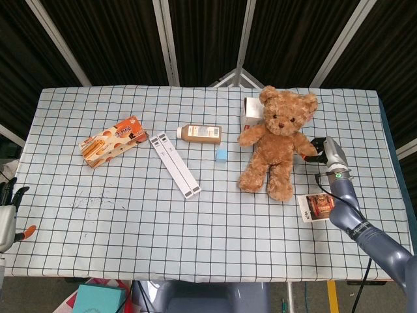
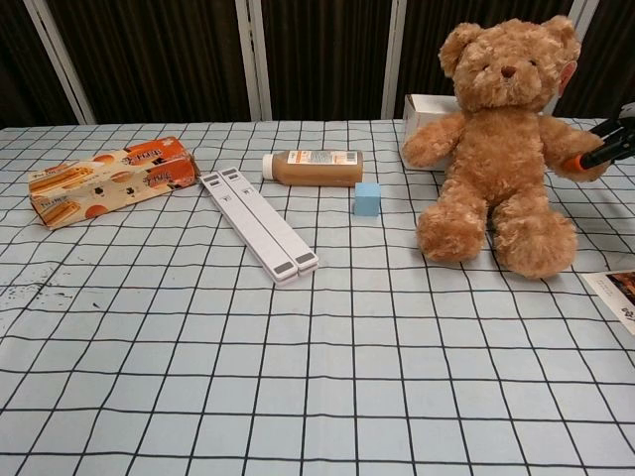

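Right hand (image 1: pixel 318 149) grips the plush, fuzzy bear (image 1: pixel 277 140) by one paw — bear upright on the checked-cloth counter (image 1: pixel 130 215). Left hand (image 1: pixel 8 218) idle, fingers apart.

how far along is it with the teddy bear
Done: the right hand grips the teddy bear by one paw. In hand: the bear sits upright with its legs on the table, just in front of the white box. Left: the bear is not yet lifted, and the left hand hangs at the table's left edge, holding nothing.
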Controlling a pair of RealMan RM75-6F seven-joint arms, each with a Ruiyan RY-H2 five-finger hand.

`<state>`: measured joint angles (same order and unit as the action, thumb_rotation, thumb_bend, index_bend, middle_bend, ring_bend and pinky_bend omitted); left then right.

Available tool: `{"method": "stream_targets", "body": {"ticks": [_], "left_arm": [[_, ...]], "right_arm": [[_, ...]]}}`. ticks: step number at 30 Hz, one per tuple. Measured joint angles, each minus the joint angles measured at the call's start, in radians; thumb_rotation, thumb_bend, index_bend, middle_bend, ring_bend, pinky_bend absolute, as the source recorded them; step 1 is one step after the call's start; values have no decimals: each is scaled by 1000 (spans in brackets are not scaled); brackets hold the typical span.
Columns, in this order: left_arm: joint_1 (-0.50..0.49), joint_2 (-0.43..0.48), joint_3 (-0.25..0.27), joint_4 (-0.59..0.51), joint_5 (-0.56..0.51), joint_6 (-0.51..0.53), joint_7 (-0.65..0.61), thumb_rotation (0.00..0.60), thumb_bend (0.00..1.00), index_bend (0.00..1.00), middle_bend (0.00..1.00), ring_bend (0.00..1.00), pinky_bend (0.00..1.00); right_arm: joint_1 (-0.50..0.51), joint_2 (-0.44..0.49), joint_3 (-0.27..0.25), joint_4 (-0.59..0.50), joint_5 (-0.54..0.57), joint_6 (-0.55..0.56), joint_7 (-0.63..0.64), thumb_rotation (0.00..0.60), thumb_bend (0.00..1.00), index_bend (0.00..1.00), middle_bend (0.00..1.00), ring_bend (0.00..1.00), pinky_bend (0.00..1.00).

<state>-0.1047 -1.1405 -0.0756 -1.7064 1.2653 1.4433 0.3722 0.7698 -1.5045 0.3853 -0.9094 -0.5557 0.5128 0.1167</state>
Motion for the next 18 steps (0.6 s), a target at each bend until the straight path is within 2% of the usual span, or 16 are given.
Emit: {"method": "stream_targets", "body": {"ticks": [3,6,18], "left_arm": [[1,0,0,-1,-3,1,0,600,243,164,0,0,30],[2,0,0,-2,-1,3,0,600,243,164,0,0,30],[-1,5,0,0,-2,-3,-7,600,243,164,0,0,30]], "right_arm": [[-4,22,-8,-25,-23,-24,0,600,444,91,255,188,0],[-11,53,-13,-55,-40,-60,9,600,440,49,225,159,0],[-70,155,-54,-135,-93,-86,42,600,440,36,216,150,0]]}}
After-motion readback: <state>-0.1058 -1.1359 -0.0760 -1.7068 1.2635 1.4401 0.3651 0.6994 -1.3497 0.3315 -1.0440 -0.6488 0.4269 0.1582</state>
